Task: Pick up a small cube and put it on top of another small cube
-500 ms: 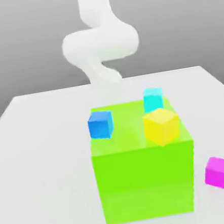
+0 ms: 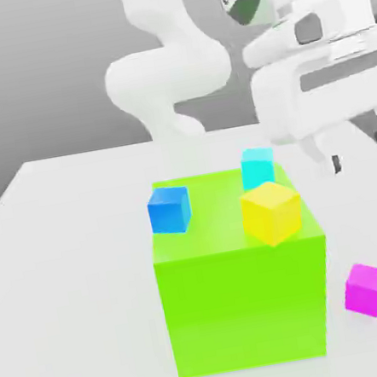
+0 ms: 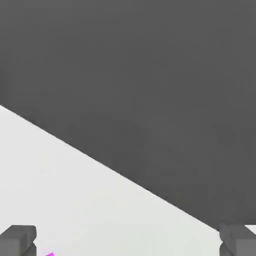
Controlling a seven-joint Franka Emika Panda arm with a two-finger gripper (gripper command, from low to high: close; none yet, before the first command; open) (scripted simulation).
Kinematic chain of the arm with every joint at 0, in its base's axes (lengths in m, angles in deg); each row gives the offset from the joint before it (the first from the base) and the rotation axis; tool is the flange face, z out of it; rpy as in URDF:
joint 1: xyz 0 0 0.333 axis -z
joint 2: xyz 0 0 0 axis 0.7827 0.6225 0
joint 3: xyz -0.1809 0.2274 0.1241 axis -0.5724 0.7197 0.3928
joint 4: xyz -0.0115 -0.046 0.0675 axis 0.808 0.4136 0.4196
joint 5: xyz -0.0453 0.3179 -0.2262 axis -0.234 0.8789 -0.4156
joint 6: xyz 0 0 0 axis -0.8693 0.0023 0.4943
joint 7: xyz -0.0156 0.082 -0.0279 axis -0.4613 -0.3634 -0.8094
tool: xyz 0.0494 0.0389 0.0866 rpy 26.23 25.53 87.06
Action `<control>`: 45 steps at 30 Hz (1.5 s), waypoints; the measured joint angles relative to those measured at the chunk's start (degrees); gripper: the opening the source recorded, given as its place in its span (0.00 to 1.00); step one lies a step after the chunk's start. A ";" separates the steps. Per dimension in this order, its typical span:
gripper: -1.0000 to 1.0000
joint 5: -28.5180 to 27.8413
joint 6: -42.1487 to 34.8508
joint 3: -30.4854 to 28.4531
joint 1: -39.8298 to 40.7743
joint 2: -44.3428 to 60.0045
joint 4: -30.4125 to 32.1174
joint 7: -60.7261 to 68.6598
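Observation:
The small magenta-pink cube (image 2: 366, 289) lies on the white table (image 2: 68, 273) close to the big lime-green block (image 2: 240, 296), on the exterior view's right. My gripper (image 2: 360, 150) hangs well above that cube, open and empty. The hand view has both fingertips (image 3: 17, 240) far apart and only a sliver of the magenta cube (image 3: 49, 254) at the picture's edge. On the green block rest a blue cube (image 2: 169, 209), a yellow cube (image 2: 270, 211) and a cyan cube (image 2: 257, 166).
The white arm (image 2: 169, 74) rises behind the green block. In the hand view the table's edge (image 3: 125, 172) runs diagonally, with dark background beyond it.
The hand has swung into the exterior view at the upper right, above the magenta cube's side of the table. None of the cubes has moved.

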 joint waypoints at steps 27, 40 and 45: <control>0.00 -8.54 9.45 1.50 -8.95 18.61 4.92 -0.41; 0.00 9.49 -16.88 -6.88 3.18 -7.49 -3.94 6.21; 0.00 3.66 -27.24 -9.75 9.92 -17.21 -2.21 2.07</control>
